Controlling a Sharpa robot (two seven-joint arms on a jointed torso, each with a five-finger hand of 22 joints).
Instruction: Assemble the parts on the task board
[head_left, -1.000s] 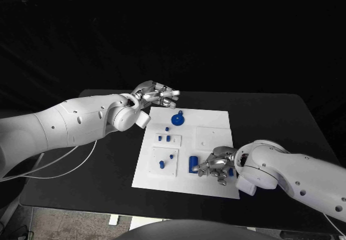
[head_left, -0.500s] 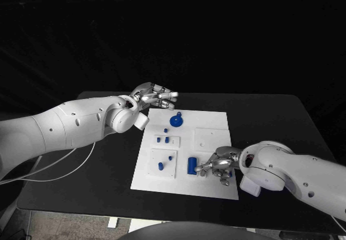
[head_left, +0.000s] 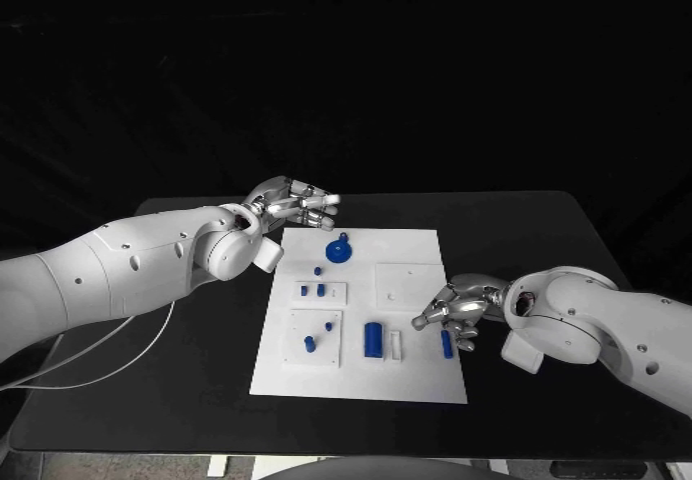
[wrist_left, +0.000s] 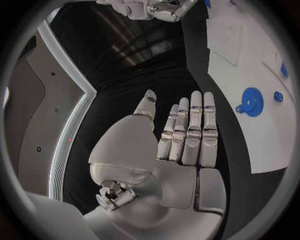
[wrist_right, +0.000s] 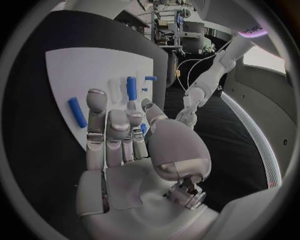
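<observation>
The white task board (head_left: 418, 375) lies mid-table. On it are a blue gear (head_left: 336, 250) at the far end, several small blue pegs (head_left: 319, 270), an upright-lying blue cylinder (head_left: 374, 338) and a blue rod (head_left: 446, 343) near the right edge. My right hand (head_left: 459, 312) hovers at that right edge just beside the rod, fingers spread, holding nothing; its wrist view shows the rod (wrist_right: 77, 112) past the fingertips (wrist_right: 95, 96). My left hand (head_left: 296, 207) hangs by the board's far left corner, palm flat and empty (wrist_left: 181, 135), with the gear (wrist_left: 252, 101) close by.
The black table (head_left: 188, 380) runs round the board. A white cable (head_left: 101, 365) trails on the table under my left arm. A small white block (head_left: 397, 345) lies on the board beside the blue cylinder.
The camera has shifted. My right hand has drawn back from the board's near right part toward its right edge, and the blue rod now lies uncovered there. The left hand stays by the far left corner.
</observation>
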